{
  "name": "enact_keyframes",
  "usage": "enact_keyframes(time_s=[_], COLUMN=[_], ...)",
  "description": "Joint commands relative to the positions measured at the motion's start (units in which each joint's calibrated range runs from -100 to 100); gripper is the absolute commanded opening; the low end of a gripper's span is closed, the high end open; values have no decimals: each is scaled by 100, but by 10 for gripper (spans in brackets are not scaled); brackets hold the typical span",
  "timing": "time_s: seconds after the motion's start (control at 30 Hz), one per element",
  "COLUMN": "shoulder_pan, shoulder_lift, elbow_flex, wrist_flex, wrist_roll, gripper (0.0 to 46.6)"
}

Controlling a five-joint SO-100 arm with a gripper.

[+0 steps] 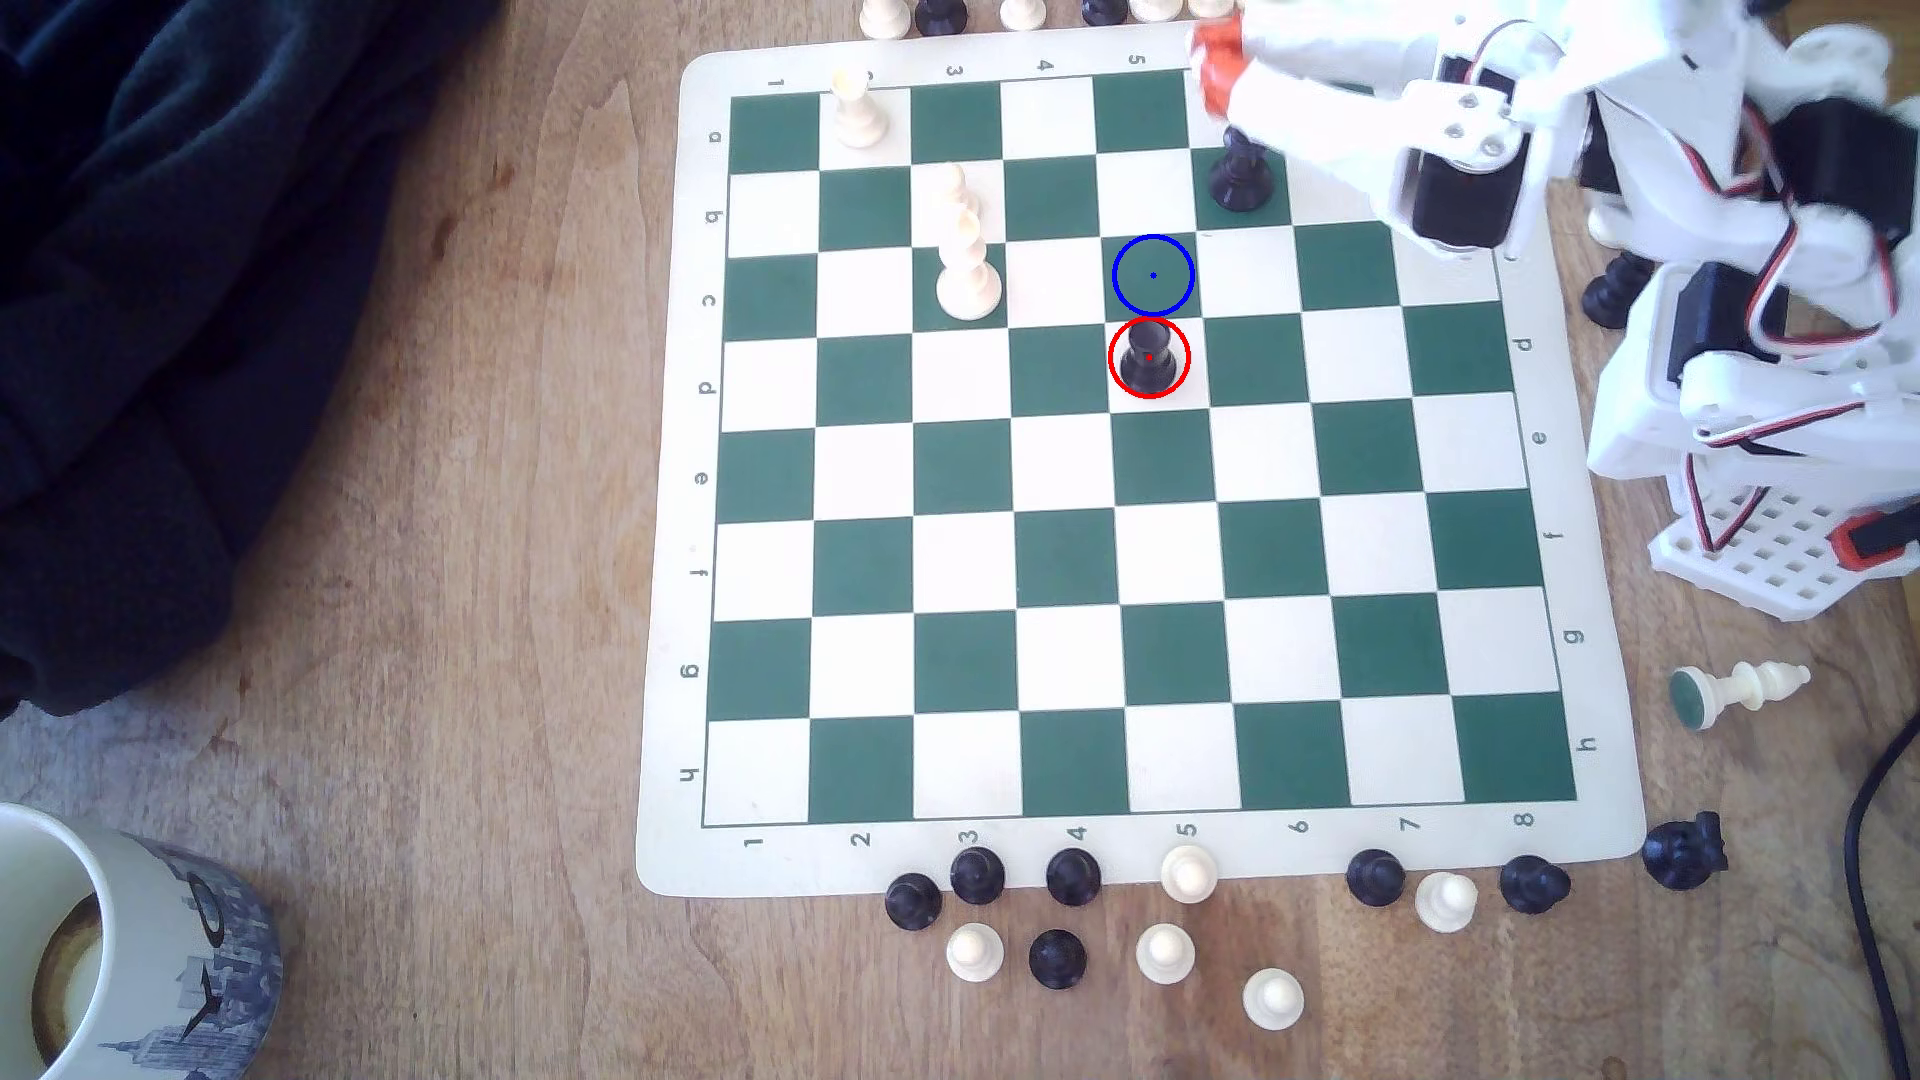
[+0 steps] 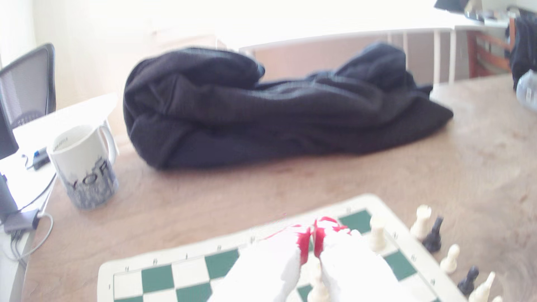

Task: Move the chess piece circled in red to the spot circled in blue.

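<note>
The hand (image 2: 312,242) is seen in the wrist view with its red-tipped fingers (image 2: 303,244) drawn nearly together, only a thin gap between them, and nothing held. In the exterior view the hand (image 1: 1210,62) is found at the upper right of the frame, raised over the board's far edge, just beside a tall black piece (image 1: 1238,171).

The chess piece (image 1: 1148,358) is seen upright on its cream square inside the red ring, at the upper middle of the exterior frame, well apart from the hand. The spot (image 1: 1153,275) is the dark green square directly above it in that frame, and no piece stands on it. The task is judged to be at its start: the piece has not been grasped, and reaching, gripping, lifting and setting down are all left.

One container is noted: a printed mug (image 1: 114,955) on the bench (image 1: 416,831), at the lower left of the exterior frame. A brownish stain or residue is glimpsed inside it; whether liquid is held cannot be told.
</note>
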State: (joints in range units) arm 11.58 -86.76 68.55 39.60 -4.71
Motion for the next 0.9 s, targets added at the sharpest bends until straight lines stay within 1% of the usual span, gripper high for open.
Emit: enact_keyframes(time_s=[0.0,0.07,0.1,0.13,0.2,0.23,0.33,0.37,0.4,0.5,0.53,0.6,0.63,0.67,0.87], shoulder_pan=[-200,-207,-137,-82,-28,-12,-4,-28,-59,-75,-121,-161,-184,-200,-121], shoulder_lift=[1070,1537,2072,2437,2895,3090,3625,3753,3914,4219,4432,4584,4661,4737,5561], elbow_flex=[-1778,-2141,-2530,-2820,-3210,-3355,-3863,-4008,-4099,-3999,-3854,-3727,-3646,-3627,-3754], wrist_flex=[1240,1503,1724,1953,2231,2354,2731,2862,2952,2960,2977,2952,2944,2936,2919], wrist_roll=[-264,-440,-640,-718,-860,-869,-1031,-1055,-1065,-1060,-1040,-1006,-938,-923,-899], gripper=[2,12,30,33,36,35,40,43,56,87,107,117,117,118,141])
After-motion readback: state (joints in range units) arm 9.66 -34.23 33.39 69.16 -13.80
